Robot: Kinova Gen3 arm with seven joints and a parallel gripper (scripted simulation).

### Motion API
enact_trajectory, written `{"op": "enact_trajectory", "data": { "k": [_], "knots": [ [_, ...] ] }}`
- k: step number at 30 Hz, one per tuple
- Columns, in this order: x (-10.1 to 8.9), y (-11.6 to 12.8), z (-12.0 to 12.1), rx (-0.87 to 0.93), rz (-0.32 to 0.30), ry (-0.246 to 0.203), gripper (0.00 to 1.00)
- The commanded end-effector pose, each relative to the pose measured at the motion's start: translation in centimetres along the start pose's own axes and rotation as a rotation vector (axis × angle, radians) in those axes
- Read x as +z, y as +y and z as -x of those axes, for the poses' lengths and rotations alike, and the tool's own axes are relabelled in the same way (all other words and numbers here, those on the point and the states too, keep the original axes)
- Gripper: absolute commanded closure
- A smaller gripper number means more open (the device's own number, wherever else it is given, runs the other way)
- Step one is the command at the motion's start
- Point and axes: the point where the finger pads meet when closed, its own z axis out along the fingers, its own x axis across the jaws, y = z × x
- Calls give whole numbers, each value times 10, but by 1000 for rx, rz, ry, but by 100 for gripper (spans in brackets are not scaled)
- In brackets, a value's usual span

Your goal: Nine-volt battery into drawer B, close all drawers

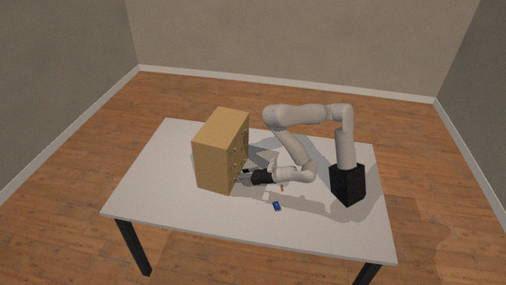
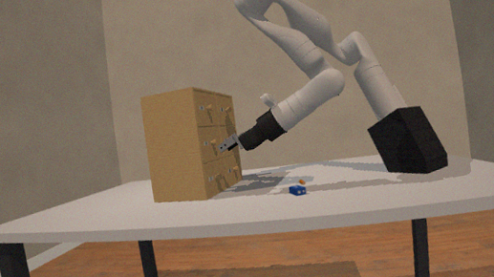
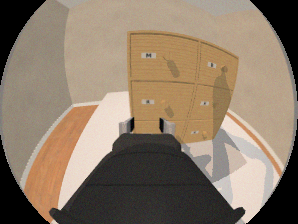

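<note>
Wooden chest (image 2: 173, 147) carries small pale drawer labels, unreadable at this size, while the claw (image 2: 225, 146), spread and holding nothing, hovers close before its middle row.

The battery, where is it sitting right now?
In the top view the blue battery lies on the table toward the near edge, in front of the chest, just nearer than a small orange item, apart from the open gripper.

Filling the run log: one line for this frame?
phase: reaching for drawer knob | gripper: open, empty, at chest front, middle row | drawers: all in | battery: on table
</note>
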Motion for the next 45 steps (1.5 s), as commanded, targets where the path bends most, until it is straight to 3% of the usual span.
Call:
{"op": "enact_trajectory", "data": {
  "k": [1,22,45],
  "knots": [
    [1,8,0,-14,-13,-1,0],
    [9,13,0,-14,-106,-1,0],
    [11,13,0,-14,-123,-2,0]
  ]
}}
